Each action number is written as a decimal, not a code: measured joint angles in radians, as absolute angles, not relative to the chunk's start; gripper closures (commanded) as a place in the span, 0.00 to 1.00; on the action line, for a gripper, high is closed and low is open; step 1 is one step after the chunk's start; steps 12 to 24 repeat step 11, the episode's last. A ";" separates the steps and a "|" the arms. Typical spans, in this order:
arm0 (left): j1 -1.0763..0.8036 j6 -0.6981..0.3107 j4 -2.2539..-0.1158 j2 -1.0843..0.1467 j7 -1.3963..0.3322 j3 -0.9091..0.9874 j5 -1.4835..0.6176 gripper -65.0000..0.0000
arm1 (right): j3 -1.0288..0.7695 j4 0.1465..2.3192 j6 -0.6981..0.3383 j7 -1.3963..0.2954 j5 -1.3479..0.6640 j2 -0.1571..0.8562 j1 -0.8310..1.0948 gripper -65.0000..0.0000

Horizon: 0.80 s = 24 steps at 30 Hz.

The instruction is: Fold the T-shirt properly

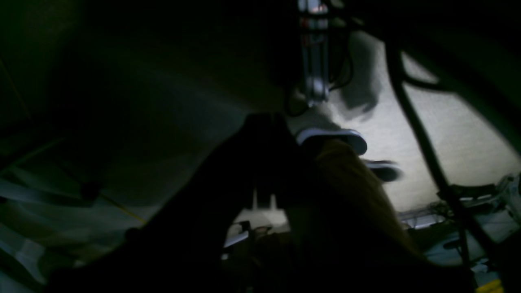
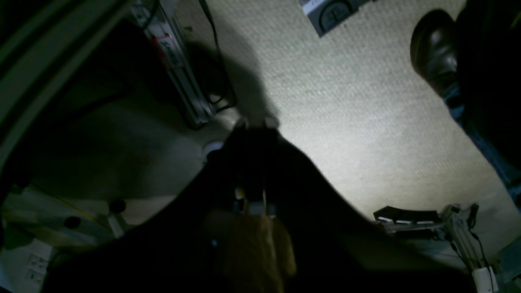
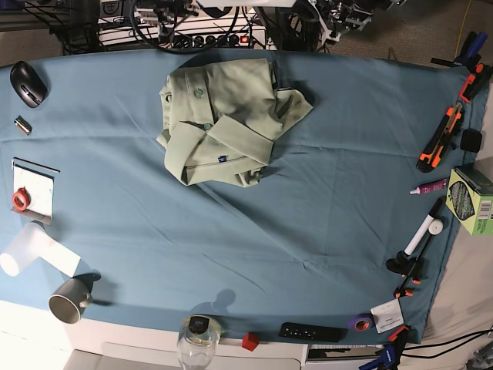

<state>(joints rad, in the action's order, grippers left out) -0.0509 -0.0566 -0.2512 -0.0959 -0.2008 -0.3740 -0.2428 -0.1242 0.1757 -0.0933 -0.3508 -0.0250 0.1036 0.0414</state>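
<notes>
Base view: bright, even overhead light, sharp focus, soft short shadows beside mug and under folds of T-shirt; slight barrel bend at tabletop edges. Both wrist views: very dim, heavy dark silhouettes filling near half, vignetted corners, fisheye curvature. Only carpet lit, grainy. Left wrist view: motion blur on shoe.

Matt cotton T-shirt, matt teal table cloth
</notes>
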 measured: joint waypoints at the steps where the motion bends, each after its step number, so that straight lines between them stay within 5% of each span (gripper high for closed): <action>1: -0.056 -0.042 -0.249 -0.096 -0.196 -0.374 -0.233 1.00 | -0.124 0.176 -0.093 -0.348 -0.025 0.102 0.040 0.99; 24: -0.075 0.003 -0.249 -0.094 -0.183 -0.374 -0.230 1.00 | -0.124 0.175 -0.093 -0.328 -0.025 0.102 0.041 0.99</action>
